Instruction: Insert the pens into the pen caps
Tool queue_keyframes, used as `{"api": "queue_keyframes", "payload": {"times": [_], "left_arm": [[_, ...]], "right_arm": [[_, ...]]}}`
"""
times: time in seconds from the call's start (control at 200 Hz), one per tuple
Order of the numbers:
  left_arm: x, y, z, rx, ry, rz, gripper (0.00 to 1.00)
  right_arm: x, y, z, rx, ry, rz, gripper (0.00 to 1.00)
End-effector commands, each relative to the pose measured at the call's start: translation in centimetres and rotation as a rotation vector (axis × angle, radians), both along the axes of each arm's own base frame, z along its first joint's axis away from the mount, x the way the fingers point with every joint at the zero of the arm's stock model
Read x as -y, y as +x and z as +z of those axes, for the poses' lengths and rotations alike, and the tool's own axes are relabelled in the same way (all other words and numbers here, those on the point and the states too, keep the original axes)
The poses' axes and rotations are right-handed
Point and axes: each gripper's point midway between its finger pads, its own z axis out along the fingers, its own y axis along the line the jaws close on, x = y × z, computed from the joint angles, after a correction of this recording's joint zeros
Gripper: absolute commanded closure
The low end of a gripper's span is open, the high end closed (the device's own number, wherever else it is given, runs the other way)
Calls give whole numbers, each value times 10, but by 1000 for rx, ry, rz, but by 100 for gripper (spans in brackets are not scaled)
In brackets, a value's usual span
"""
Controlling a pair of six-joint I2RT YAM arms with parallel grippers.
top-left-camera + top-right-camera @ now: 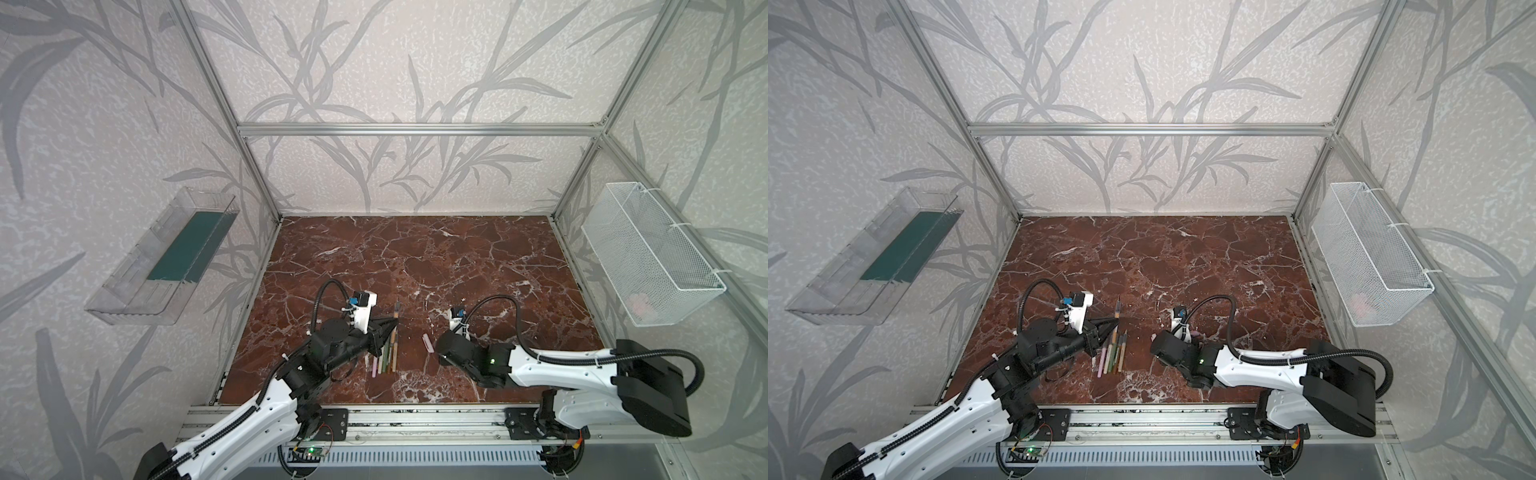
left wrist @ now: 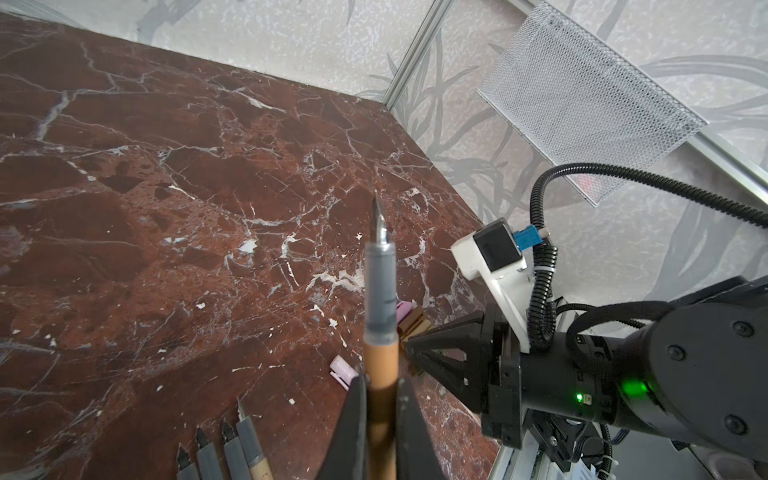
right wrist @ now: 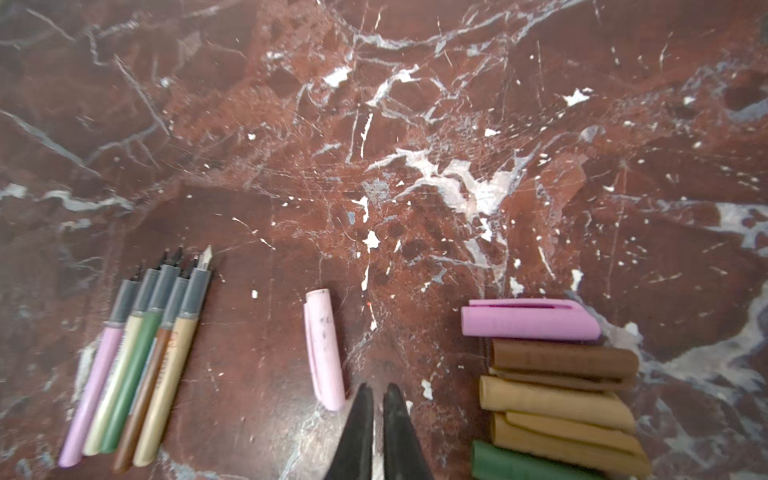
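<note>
My left gripper (image 2: 382, 380) is shut on a gold-tan pen (image 2: 380, 324) with a grey grip and a metal nib, held above the marble table; both top views show that pen (image 1: 397, 313) (image 1: 1118, 309). Several more pens (image 3: 137, 361) lie side by side beneath it (image 1: 384, 353). A loose pink pen cap (image 3: 324, 349) lies just beside my right gripper (image 3: 376, 390), which is shut with nothing between its fingers. Stacked to its other side are pink (image 3: 528, 318), brown (image 3: 565, 359), gold-tan (image 3: 552, 401) and green (image 3: 519, 463) caps. In both top views the right wrist hides its gripper.
A white wire basket (image 1: 652, 257) hangs on the right wall and a clear plastic tray (image 1: 166, 257) on the left wall. An aluminium rail (image 1: 415, 419) runs along the table's front edge. The right arm's fingers (image 2: 440, 345) point down at the table by the caps.
</note>
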Motion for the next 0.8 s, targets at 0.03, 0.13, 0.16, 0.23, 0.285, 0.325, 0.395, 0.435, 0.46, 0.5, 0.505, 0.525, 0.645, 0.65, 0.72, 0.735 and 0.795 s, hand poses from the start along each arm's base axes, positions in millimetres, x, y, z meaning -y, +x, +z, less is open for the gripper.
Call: {"api": "queue_keyframes", "payload": {"times": [0.03, 0.13, 0.16, 0.23, 0.285, 0.325, 0.395, 0.435, 0.46, 0.5, 0.505, 0.525, 0.645, 0.65, 0.72, 0.735, 0.795], "left_arm": [[-7, 8, 9, 9, 11, 55, 100], [-9, 10, 10, 18, 19, 69, 100], [-9, 10, 10, 19, 20, 72, 100], [-10, 11, 9, 21, 25, 74, 100], [-10, 11, 9, 20, 29, 76, 100], [-11, 10, 8, 19, 31, 76, 100], [-12, 10, 9, 23, 31, 80, 100], [-12, 10, 8, 23, 34, 80, 100], [-13, 9, 7, 24, 36, 80, 100], [-14, 9, 7, 26, 37, 84, 100], [-14, 9, 7, 26, 38, 86, 100], [-15, 9, 7, 27, 38, 85, 100], [-19, 9, 8, 36, 42, 102, 100], [-19, 9, 8, 36, 42, 102, 100], [-20, 8, 10, 44, 37, 103, 100], [-20, 8, 11, 46, 36, 100, 100], [-20, 7, 11, 48, 36, 101, 100]], "right_arm": [[26, 4, 15, 6, -139, -68, 84], [47, 0, 22, 12, -136, -144, 78], [53, -2, 20, 10, -127, -169, 76], [64, -6, 11, -9, -105, -213, 75], [74, -9, 1, -43, -105, -253, 75], [80, -11, -5, -68, -108, -276, 76], [90, -11, -15, -105, -109, -315, 79], [94, -10, -18, -114, -104, -333, 80], [95, -10, -19, -113, -97, -340, 80], [97, -10, -20, -110, -87, -346, 79], [97, -9, -20, -110, -85, -348, 79], [97, -9, -21, -109, -76, -349, 79], [96, -2, -23, -124, -24, -345, 78], [95, -1, -23, -124, -22, -344, 78], [96, 3, -24, -128, -1, -347, 78], [95, 3, -24, -128, 4, -346, 78], [95, 6, -23, -122, 23, -344, 78]]}}
